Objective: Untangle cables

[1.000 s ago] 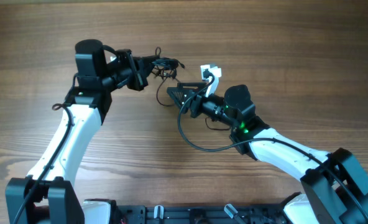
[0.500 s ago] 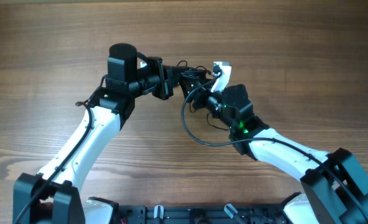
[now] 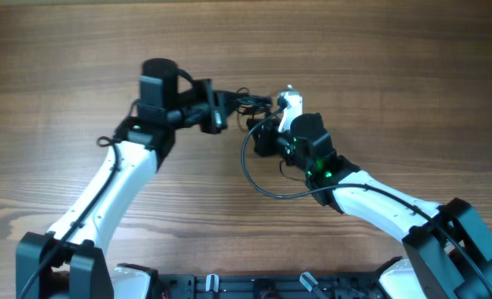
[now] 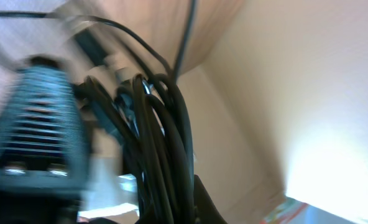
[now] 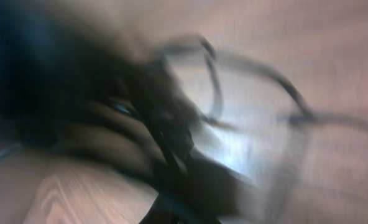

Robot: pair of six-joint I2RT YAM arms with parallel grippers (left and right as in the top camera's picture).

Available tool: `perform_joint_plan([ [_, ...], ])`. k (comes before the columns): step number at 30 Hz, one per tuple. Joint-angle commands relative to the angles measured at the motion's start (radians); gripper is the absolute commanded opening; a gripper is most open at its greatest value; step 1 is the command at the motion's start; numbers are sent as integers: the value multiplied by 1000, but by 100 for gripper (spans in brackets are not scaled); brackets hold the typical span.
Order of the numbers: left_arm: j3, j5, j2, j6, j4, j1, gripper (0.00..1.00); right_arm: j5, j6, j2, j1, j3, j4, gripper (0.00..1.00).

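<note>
Over the table (image 3: 412,66), both grippers met at the cables (image 3: 248,101), just above centre of the overhead frame. The left gripper (image 3: 223,112) was clamped on the bundle. The right gripper (image 3: 263,131) was closed, though I couldn't tell whether it had caught a strand. I judged it best to hold the left firm and draw the right away slowly, taking one strand only. The left wrist view showed the cables (image 4: 159,143) packed side by side, which overhead hid; the right wrist view was mostly blur.
</note>
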Motion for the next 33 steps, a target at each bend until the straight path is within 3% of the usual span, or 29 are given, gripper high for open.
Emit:
perform_joint_plan([
  [1,11,7,-13,-157,6,117,4,-164,-15,0,1,-1,-114,4],
  [8,11,-16,-13,-157,6,211,4,-183,-13,0,0,-1,-371,4],
  [9,11,-22,-13,-157,6,211,4,-184,-11,0,-4,-1,-380,13],
  [11,11,-22,-13,-150,6,211,4,-184,-11,-5,-33,-1,-396,43],
  [12,11,-22,-13,-94,6,211,4,-184,-13,-24,-85,-1,-425,69],
  [14,11,-18,-13,103,6,210,4,-209,-13,-76,-189,-1,-452,74],
  [16,11,14,-13,422,7,210,4,-326,-26,-146,-299,-1,-434,82],
  [17,11,87,-13,844,7,210,4,-557,-234,-190,-367,-1,-346,82],
  [18,11,126,-13,964,7,210,4,-608,-283,-196,-377,-1,-325,82],
  [21,11,348,-13,1475,-2,161,4,-682,-326,-196,-384,-1,-282,82],
  [23,11,422,-13,1724,-18,92,6,-690,-323,-196,-384,-1,-273,84],
  [25,11,420,-13,1919,-68,27,4,-787,-323,-196,-385,-1,-238,90],
  [26,11,400,-13,2000,-100,3,4,-900,-325,-196,-392,-1,-195,99],
  [30,11,236,-13,2017,-182,-4,4,-971,-327,-196,-480,-1,-124,99],
  [33,11,232,-13,1999,-188,-6,5,-921,-327,-196,-497,-1,-124,70],
])
